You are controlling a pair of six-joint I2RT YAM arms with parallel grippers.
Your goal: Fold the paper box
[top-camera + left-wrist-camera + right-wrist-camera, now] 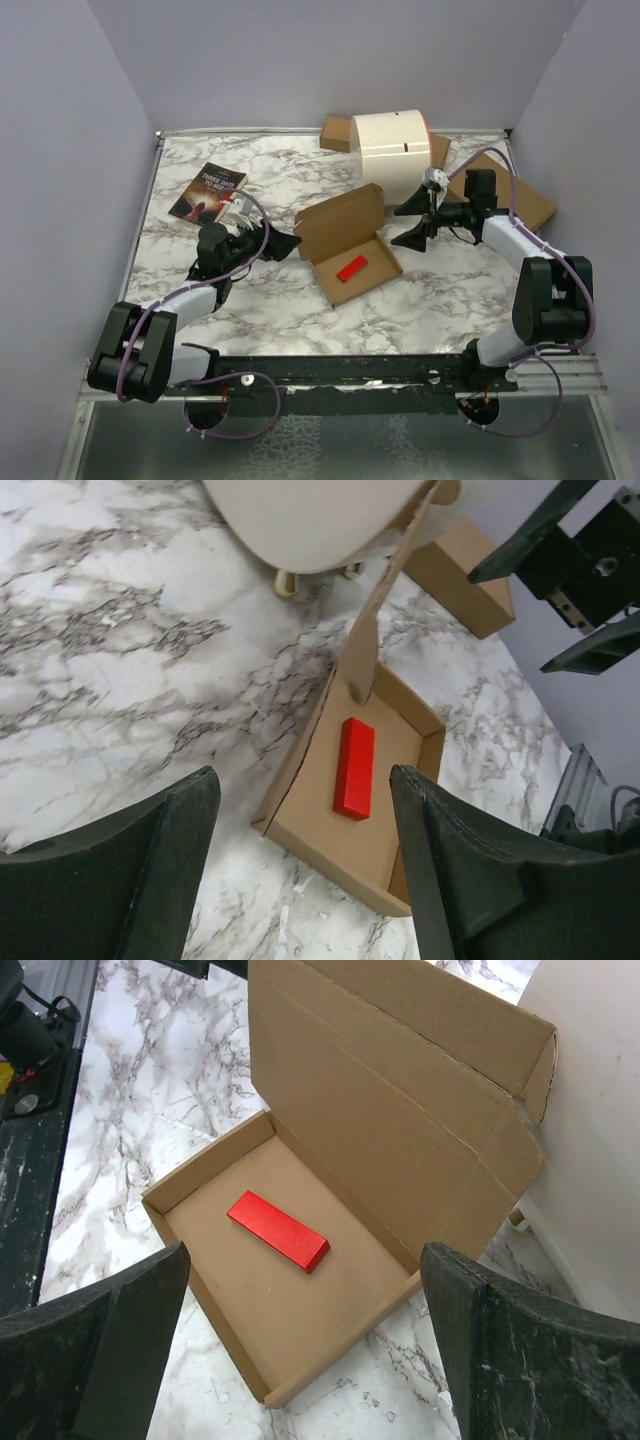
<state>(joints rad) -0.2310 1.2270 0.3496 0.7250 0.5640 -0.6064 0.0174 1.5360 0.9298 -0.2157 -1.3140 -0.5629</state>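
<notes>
Lying mid-counter, the plain brown cardboard mailer box holds a red rectangular block, lid raised; left fingers at its 9 o'clock, right fingers at 2 o'clock, both spread, empty.

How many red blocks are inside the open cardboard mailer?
1. The red rectangular block lies flat mid-floor in the open brown cardboard mailer box; the rest of its floor is bare.

paper box: plain brown die-cut cardboard, sits about mid-worktop, skewed to the table edges. Shallow tray is formed, all four walls up, flat on the marble. Lid open, hinged on the far-side wall and standing raised, tuck flap creased along its free edge.
</notes>
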